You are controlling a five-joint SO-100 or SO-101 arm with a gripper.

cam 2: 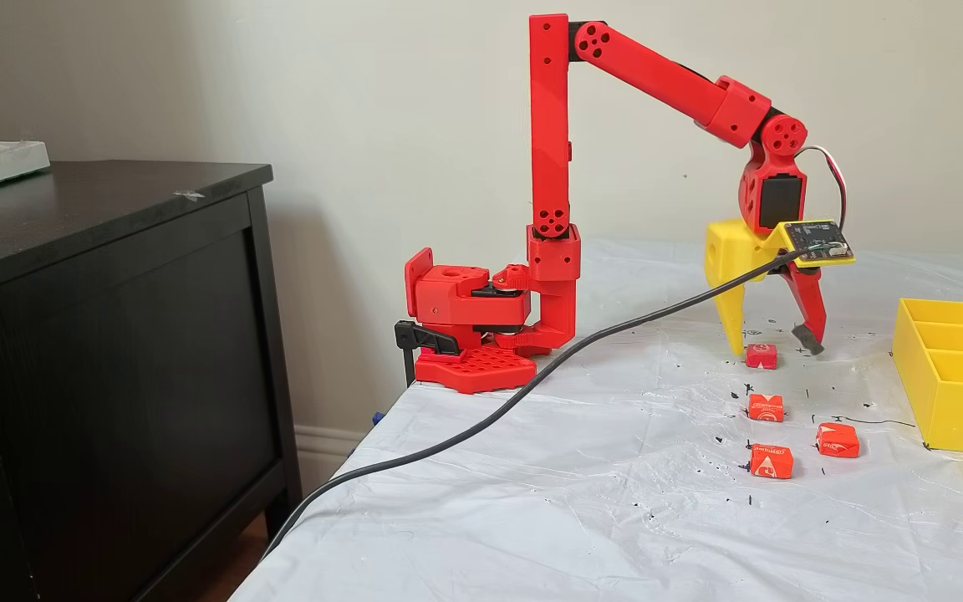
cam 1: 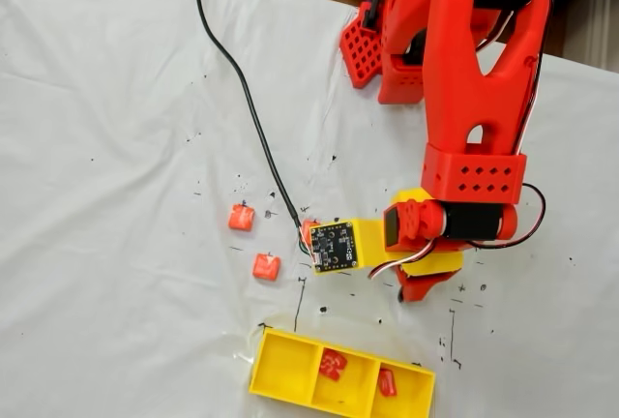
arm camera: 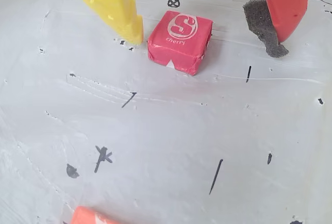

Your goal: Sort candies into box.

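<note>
We note the gripper (arm camera: 207, 35) lowered to the white plastic table cover (cam 2: 615, 502), jaws spread wide and holding nothing: in the wrist view the yellow plastic finger (arm camera: 111, 6) stands just left of the deep red square wrapped candy with the white "S" mark (arm camera: 180, 41), nearly touching its left edge, while the red finger with the grey foam pad (arm camera: 264, 24) stands well to its right. In the side fixed view that candy (cam 2: 761, 356) sits between the fingertips. Three orange-red wrapped candies (cam 2: 766, 407) lie nearer that camera, still on the cover. The shallow bright yellow three-compartment plastic box (cam 1: 276, 365) already holds two red pieces in its middle and right cells, as the top-down fixed view shows it. We judge the step as grasping the cherry piece; the next move calls for closing the jaws squarely on it, since the offset could push it sideways.
</note>
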